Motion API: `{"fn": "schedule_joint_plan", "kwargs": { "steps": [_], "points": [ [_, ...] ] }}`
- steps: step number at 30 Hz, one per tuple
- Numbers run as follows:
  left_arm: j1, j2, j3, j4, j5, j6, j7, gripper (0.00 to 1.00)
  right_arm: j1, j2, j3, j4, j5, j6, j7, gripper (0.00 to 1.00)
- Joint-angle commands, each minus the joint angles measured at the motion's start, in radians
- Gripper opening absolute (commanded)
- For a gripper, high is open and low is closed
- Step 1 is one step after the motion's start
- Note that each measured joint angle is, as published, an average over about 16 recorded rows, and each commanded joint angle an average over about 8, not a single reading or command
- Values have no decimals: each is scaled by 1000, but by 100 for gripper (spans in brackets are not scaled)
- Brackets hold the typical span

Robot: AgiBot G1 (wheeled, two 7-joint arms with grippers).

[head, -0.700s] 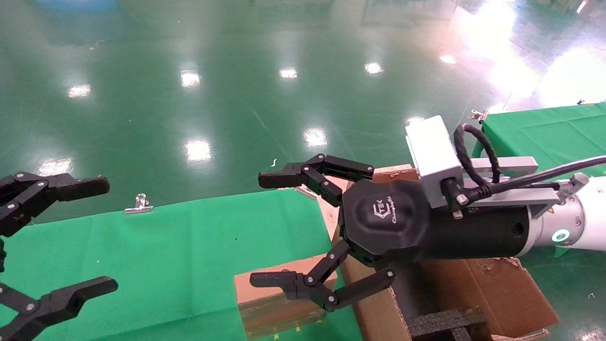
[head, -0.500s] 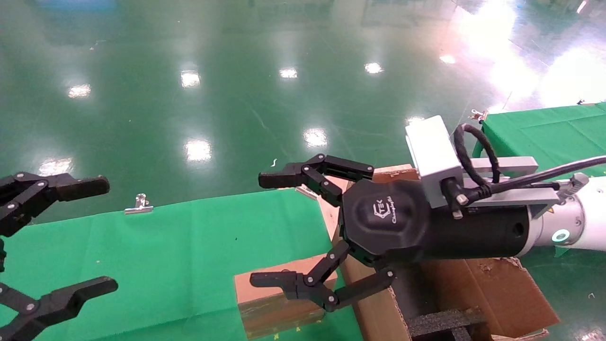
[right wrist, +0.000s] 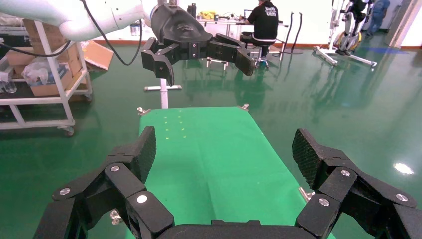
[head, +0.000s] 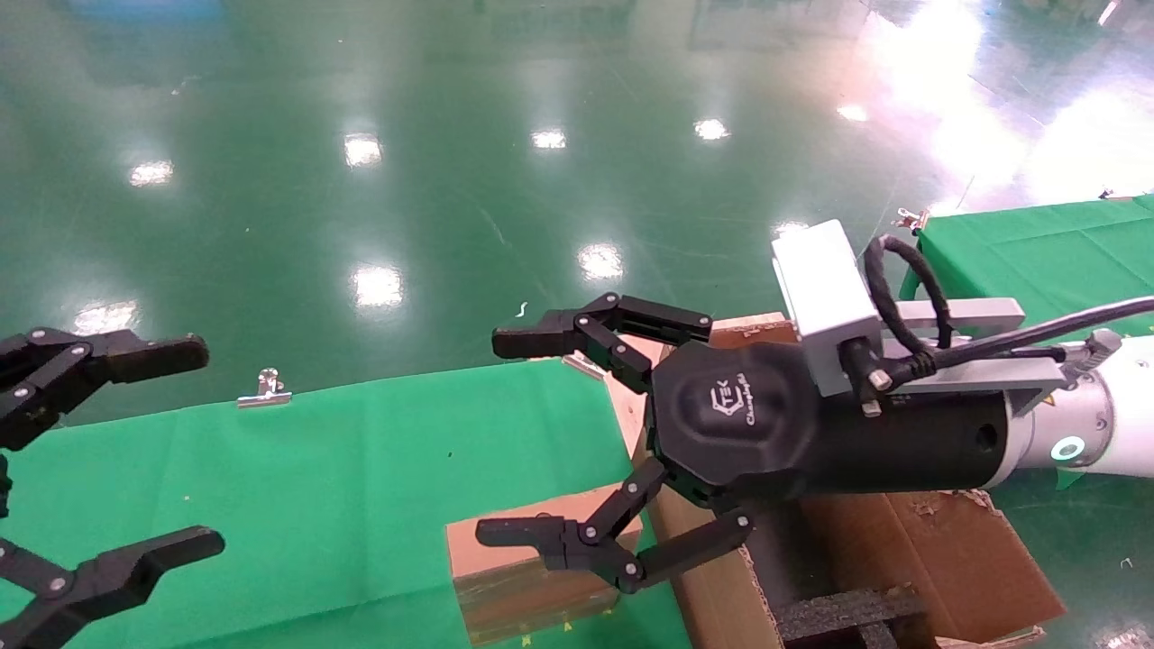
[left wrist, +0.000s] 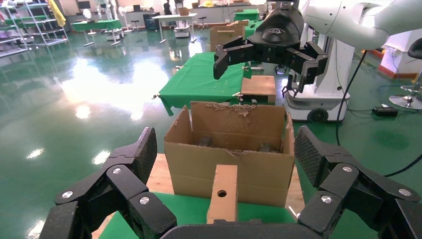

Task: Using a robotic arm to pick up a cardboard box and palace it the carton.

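Right claw (head: 577, 442) wide open, empty, hanging above the cardboard box (head: 532, 577).
Box on green counter (head: 315, 487), a small gap from the carton (head: 902, 559); a finger could catch the carton wall on descent. Left claw (head: 126, 451) open, idle.

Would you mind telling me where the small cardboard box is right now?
In the head view the cardboard box lies on the green table, just left of the carton, below the open right gripper.
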State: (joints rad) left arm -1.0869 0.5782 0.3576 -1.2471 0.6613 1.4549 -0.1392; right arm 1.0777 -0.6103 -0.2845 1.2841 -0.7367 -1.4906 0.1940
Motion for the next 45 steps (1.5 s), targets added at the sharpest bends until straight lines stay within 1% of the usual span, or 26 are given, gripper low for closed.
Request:
{"fn": "schedule_joint_plan", "kwargs": {
  "steps": [1, 4, 7, 10, 14, 20, 25, 31, 36, 45],
  "points": [
    [0, 0, 0, 0, 0, 0, 0, 0, 0, 0, 1, 0, 1, -1, -1, 100],
    [0, 0, 0, 0, 0, 0, 0, 0, 1, 1, -2, 0, -6, 1, 1, 100],
    [0, 0, 0, 0, 0, 0, 0, 0, 17, 2, -19, 3, -44, 2, 9, 100],
    [0, 0, 0, 0, 0, 0, 0, 0, 53, -4, -51, 5, -116, -1, 21, 100],
    [0, 0, 0, 0, 0, 0, 0, 0, 124, -31, -110, -10, -249, -10, 30, 100],
    [0, 0, 0, 0, 0, 0, 0, 0, 226, -101, -209, -67, -445, -39, 27, 100],
    [0, 0, 0, 0, 0, 0, 0, 0, 289, -171, -279, -127, -570, -52, 8, 100],
    [0, 0, 0, 0, 0, 0, 0, 0, 343, -247, -345, -199, -678, -53, -23, 100],
    [0, 0, 0, 0, 0, 0, 0, 0, 382, -296, -394, -254, -757, -55, -52, 100],
    [0, 0, 0, 0, 0, 0, 0, 0, 452, -374, -485, -313, -890, -64, -112, 100]
  ]
}}
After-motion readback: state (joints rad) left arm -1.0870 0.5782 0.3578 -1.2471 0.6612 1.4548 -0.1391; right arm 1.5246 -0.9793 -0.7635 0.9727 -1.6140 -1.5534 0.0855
